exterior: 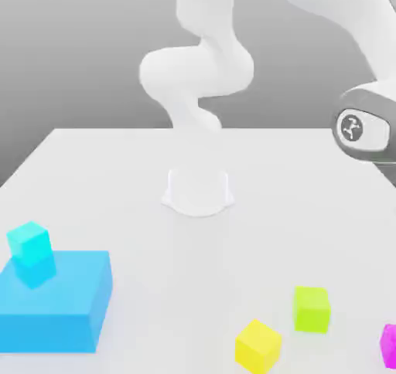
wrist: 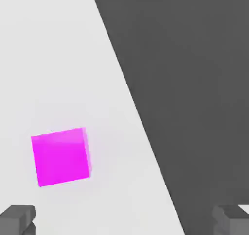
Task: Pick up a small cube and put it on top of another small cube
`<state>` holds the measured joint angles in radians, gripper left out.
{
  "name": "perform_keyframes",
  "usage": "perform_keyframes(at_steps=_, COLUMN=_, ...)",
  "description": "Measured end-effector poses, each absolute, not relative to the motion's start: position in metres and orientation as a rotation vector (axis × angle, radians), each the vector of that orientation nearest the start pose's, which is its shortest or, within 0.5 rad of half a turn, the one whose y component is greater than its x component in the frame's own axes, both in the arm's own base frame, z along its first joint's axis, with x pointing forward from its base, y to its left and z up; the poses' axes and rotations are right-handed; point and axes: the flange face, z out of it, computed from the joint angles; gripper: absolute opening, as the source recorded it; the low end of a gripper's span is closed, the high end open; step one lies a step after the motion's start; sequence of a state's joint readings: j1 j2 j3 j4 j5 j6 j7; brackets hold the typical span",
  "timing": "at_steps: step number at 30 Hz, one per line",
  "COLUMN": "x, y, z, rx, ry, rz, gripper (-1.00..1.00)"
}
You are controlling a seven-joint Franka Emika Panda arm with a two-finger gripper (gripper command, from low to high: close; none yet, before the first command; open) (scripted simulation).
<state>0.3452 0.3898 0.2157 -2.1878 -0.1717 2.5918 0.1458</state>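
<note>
The small magenta cube (wrist: 62, 157) lies on the white surface (exterior: 193, 287), cut off by the frame at the exterior view's right edge, near the front. In the hand view it sits whole on the same surface, near the straight edge where the white gives way to dark grey. The 2 jaws (wrist: 124, 222) are wide apart, with nothing between them, and the cube is not touching either of the 2.

Next in from the magenta cube, in the exterior view, is 1 lime-green cube (exterior: 312, 310), then 1 yellow cube (exterior: 258, 347), a little nearer the front and turned so that a corner faces forward. These 3 cubes stand apart from one another.

Well apart from them, at the exterior view's left, is 1 large flat blue block (exterior: 54, 311), with 1 small cyan cube (exterior: 30, 244) on top of it. Behind everything, 1 white robot arm (exterior: 197, 71) rises from its base and reaches over to the exterior view's right.
</note>
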Motion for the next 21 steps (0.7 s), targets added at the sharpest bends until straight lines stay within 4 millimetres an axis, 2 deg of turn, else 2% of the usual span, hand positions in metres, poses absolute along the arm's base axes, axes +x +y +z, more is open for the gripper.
perform_keyframes(at_steps=4, x=0.466, y=0.312, z=0.149, rx=-3.005, ry=-0.915, rz=-0.003, gripper=0.00)
perform_keyframes(at_steps=5, x=0.465, y=0.312, z=0.135, rx=-3.004, ry=-0.918, rz=-0.002, gripper=-1.00)
perform_keyframes(at_steps=10, x=0.465, y=0.312, z=0.135, rx=-3.004, ry=-0.918, rz=0.001, gripper=-1.00)
perform_keyframes(at_steps=11, x=0.464, y=0.312, z=0.128, rx=-3.004, ry=-0.919, rz=0.001, gripper=-1.00)
perform_keyframes(at_steps=12, x=0.464, y=0.312, z=0.132, rx=-3.004, ry=-0.920, rz=0.002, gripper=-1.00)
perform_keyframes(at_steps=16, x=0.466, y=0.309, z=0.181, rx=-3.009, ry=-0.908, rz=0.001, gripper=-1.00)
perform_keyframes(at_steps=19, x=0.494, y=0.237, z=0.207, rx=-3.121, ry=-0.606, rz=-0.011, gripper=-1.00)
perform_keyframes(at_steps=21, x=0.505, y=0.187, z=0.221, rx=-3.174, ry=-0.389, rz=-0.018, gripper=-1.00)
